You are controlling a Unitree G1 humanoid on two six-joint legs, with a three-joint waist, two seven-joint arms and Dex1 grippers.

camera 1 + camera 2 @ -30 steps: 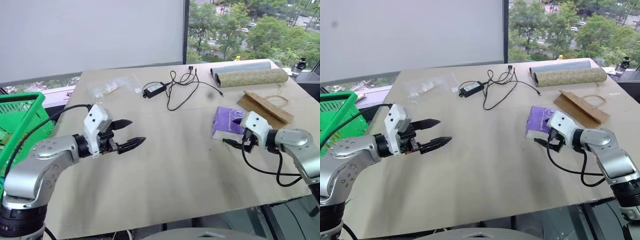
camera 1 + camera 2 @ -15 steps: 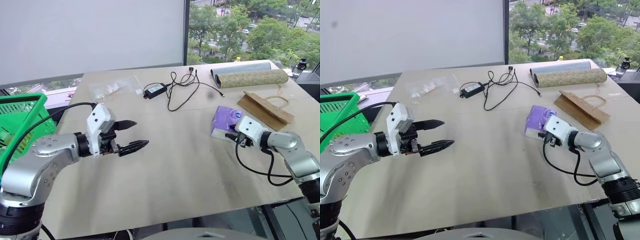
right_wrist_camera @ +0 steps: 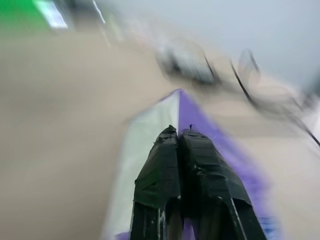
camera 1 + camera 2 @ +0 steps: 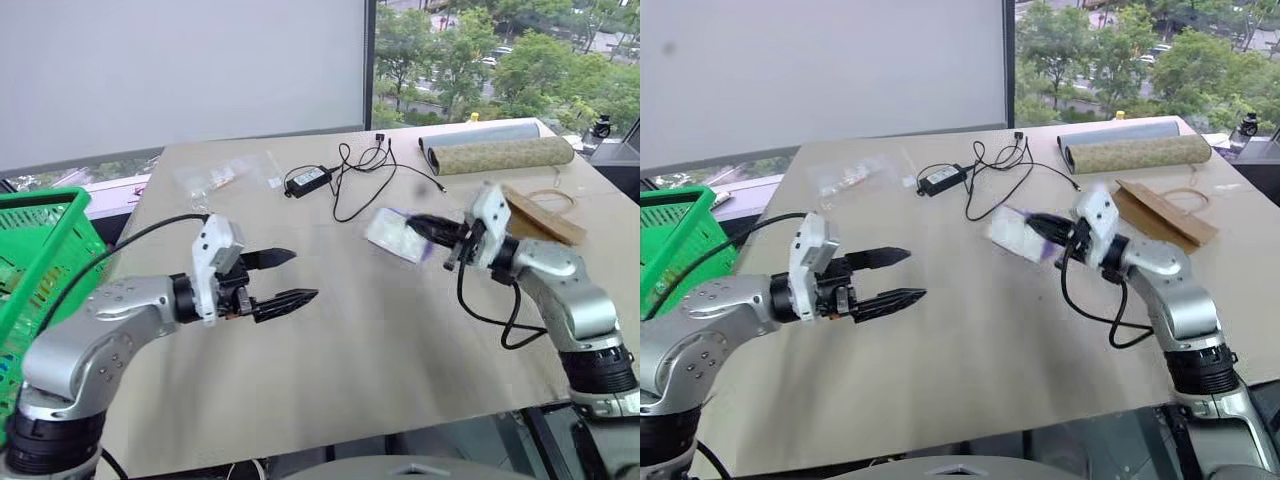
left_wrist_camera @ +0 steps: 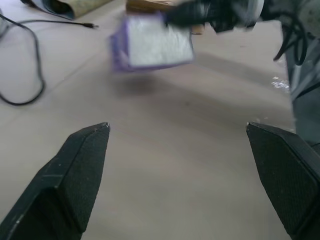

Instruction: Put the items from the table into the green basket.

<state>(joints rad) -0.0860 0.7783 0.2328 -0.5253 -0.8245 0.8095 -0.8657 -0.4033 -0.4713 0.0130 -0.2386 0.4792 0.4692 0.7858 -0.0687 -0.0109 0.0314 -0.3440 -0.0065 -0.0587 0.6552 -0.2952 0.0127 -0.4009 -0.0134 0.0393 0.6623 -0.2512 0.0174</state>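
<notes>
Right claw [image 4: 425, 229] clamped on the purple tissue pack [image 4: 392, 236], lifted off the surface [image 4: 380, 340]. Green basket [image 4: 40, 250] lies far off your left side; left claw [image 4: 285, 278], spread empty, sits between: hand across.

The basket [image 4: 40, 260] stands off the left edge of the bench [image 4: 340, 340]. The tissue pack [image 4: 395, 235] hangs above the middle of the bench, held up in the shut jaws of the right gripper [image 4: 425, 228]. The left gripper [image 4: 285, 280] floats over the left half of the bench. The flat bag [image 4: 545, 215] lies near the right edge. Behind it, two rolls [image 4: 500, 150] lie side by side at the far right corner. A cable with its adapter [image 4: 345, 178] lies by the far edge, and a clear packet [image 4: 225, 175] lies to its left.
</notes>
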